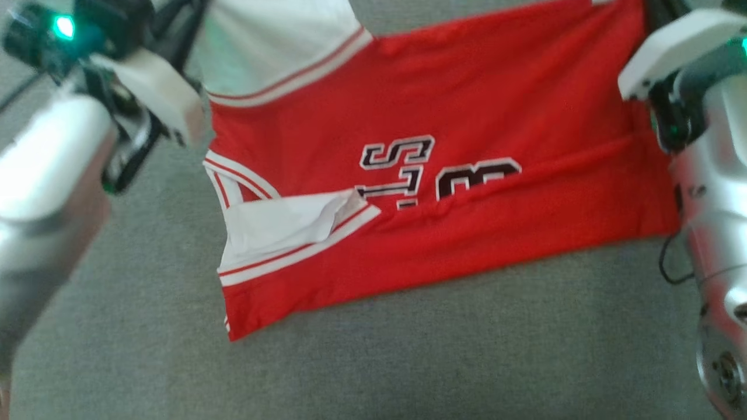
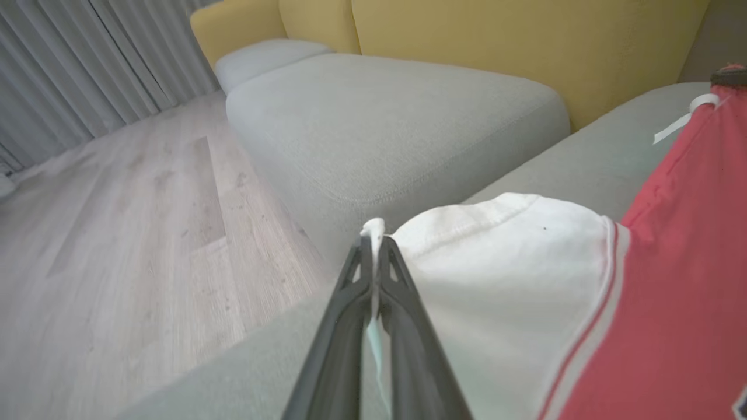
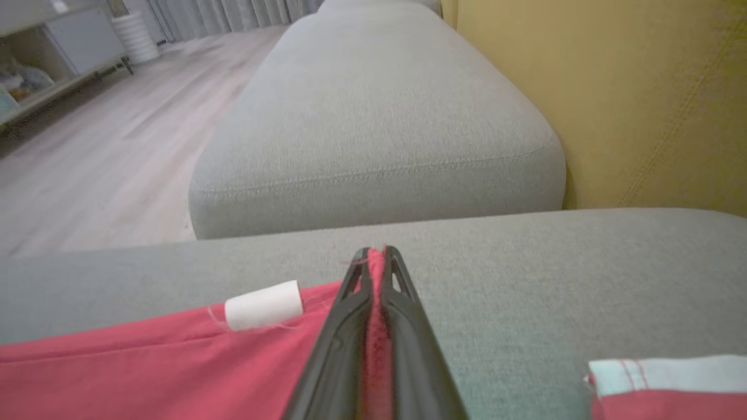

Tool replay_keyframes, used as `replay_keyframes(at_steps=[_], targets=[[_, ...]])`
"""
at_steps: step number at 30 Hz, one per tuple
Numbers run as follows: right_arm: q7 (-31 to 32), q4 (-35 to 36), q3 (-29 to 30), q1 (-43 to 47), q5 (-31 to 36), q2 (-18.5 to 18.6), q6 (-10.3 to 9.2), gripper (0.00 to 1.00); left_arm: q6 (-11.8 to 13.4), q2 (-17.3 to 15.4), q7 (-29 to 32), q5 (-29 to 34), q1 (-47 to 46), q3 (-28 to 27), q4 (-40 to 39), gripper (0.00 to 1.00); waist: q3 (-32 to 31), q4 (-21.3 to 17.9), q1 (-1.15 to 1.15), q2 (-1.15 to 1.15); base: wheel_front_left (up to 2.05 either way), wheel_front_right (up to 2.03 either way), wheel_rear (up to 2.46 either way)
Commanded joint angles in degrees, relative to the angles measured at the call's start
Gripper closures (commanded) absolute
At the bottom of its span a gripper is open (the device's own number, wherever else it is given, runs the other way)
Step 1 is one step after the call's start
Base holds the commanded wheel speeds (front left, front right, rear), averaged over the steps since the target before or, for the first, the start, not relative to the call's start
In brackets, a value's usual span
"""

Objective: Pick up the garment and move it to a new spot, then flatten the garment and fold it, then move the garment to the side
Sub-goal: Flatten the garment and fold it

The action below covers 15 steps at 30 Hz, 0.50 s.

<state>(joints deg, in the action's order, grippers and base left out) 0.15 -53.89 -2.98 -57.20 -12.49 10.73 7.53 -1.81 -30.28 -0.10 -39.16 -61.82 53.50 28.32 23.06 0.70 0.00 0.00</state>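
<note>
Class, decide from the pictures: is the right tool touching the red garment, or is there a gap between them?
Touching. The right wrist view shows the right tool shut on the garment, red fabric pinched between its dark fingers.

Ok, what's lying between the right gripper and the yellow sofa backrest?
Bare grey fabric seat cushion runs from the right gripper, shut on the red jersey, to the yellow fabric backrest; the right wrist view shows it.

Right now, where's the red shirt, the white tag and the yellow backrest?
red shirt (image 1: pixel 478 105), head view, red cloth above the letters.
white tag (image 3: pixel 264 305), right wrist view, left of the gripper fingers.
yellow backrest (image 3: pixel 642 99), right wrist view, its face.
</note>
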Motion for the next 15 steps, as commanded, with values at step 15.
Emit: replay_keyframes(at_steps=[15], targets=[[-7.15,4.74,-8.96,-3.25,-13.66,1.84,-0.04,1.00,-0.64,4.33,-12.36,5.42,-11.43,-2.31,14.45,1.00,0.55,-0.96,0.00,0.00,0.00,0.00,0.00]])
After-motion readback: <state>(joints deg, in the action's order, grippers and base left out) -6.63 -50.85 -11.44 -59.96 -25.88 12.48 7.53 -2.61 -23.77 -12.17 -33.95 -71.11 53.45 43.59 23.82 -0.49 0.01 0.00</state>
